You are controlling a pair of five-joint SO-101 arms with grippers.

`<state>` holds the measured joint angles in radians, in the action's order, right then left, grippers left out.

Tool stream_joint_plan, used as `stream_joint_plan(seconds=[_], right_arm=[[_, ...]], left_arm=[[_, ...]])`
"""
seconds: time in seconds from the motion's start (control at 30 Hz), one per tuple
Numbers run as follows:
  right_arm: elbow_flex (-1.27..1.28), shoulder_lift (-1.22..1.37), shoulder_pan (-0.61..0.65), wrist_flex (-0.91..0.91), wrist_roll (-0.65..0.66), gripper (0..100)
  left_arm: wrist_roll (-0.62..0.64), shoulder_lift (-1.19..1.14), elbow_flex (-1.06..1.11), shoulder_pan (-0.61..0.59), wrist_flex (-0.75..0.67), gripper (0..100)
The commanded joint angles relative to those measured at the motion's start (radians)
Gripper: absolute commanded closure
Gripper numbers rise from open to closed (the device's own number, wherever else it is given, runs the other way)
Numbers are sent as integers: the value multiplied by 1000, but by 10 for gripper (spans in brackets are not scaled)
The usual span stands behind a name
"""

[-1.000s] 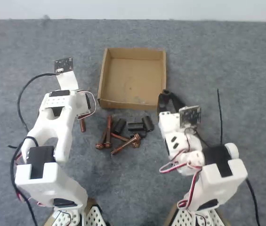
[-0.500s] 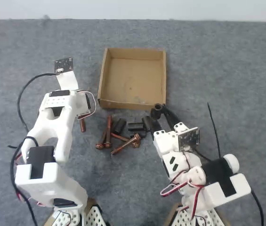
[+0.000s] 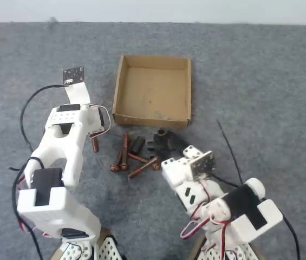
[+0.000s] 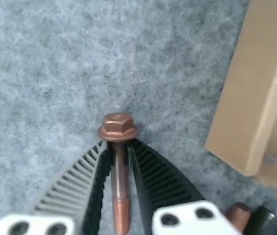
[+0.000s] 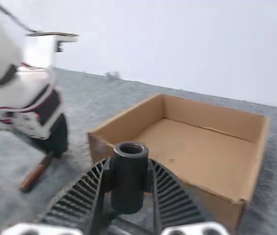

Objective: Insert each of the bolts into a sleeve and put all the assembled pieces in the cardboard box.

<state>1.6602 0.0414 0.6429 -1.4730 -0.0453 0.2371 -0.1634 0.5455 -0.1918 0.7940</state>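
The left gripper (image 4: 119,147) is closed narrowly on a copper-coloured bolt (image 4: 117,128). Its ribbed fingers (image 4: 91,176) press on the shaft from both sides, and the hexagonal head sticks out past the fingertips toward the grey carpet (image 3: 261,81). Whether the head touches the carpet cannot be told. From above, this bolt hangs off the left near corner of the cardboard box (image 3: 150,118), near it but apart from it.

To the right, several loose bolts (image 3: 124,151) lie in a small heap on the carpet, some crossing each other. A loose sleeve (image 3: 137,144), black and short, lies just beside the heap, between it and the box's near wall. The box stands open behind them, and no parts can be seen inside it.

Farther right, the right gripper (image 5: 128,171) grips a black sleeve (image 5: 128,188) between its ribbed fingers. The sleeve stands upright with its open end up. From above, this gripper (image 3: 163,140) sits just in front of the box's near wall, toward its right corner and close to the heap.
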Motion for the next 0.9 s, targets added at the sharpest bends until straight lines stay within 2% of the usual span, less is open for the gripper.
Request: stream_joint_plan(seconds=[0.0, 0.2, 0.33, 0.47, 0.57, 0.63, 0.73, 0.87], right_arm=[[-23, -31, 71, -19, 5, 992], [-81, -31, 44, 145, -5, 992], [-83, -31, 44, 148, -6, 992], [-77, -31, 44, 154, -6, 992], [-77, -30, 44, 154, -6, 992], [-75, -30, 44, 156, -6, 992], [-75, -30, 44, 156, -6, 992], [-75, -30, 44, 156, -6, 992]], left_arm=[[-8, 71, -7, 2, -20, 987], [-3, 80, -8, 2, -20, 987], [2, 103, -30, -23, -20, 987], [28, 226, -22, -18, 8, 988], [89, 359, 16, 20, 26, 988], [87, 453, 65, 49, 15, 988], [87, 582, 171, 77, -60, 988], [87, 730, 352, 84, -261, 987]])
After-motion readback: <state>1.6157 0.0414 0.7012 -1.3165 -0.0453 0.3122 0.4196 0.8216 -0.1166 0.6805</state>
